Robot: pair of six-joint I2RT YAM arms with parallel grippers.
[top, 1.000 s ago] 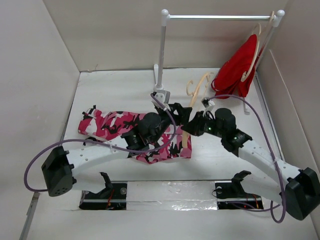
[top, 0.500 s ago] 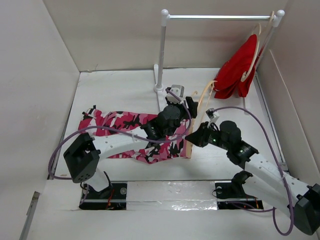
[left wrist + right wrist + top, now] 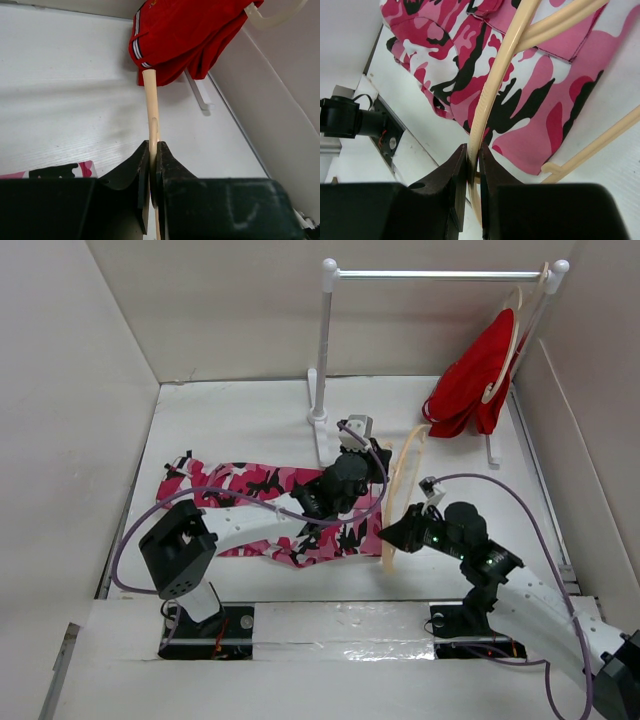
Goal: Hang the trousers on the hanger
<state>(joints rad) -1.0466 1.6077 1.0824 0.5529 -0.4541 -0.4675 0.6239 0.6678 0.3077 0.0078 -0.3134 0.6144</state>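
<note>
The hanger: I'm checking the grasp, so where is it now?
In the top view the hanger is right of centre, by the right end of the trousers, pinched by both the left hand and the right hand.

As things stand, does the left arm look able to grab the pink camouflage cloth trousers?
Probably not yet. The left gripper is shut on the pale wooden hanger, as is the right gripper, so its jaws are taken. The pink camouflage trousers themselves lie spread close beneath that arm.
</note>
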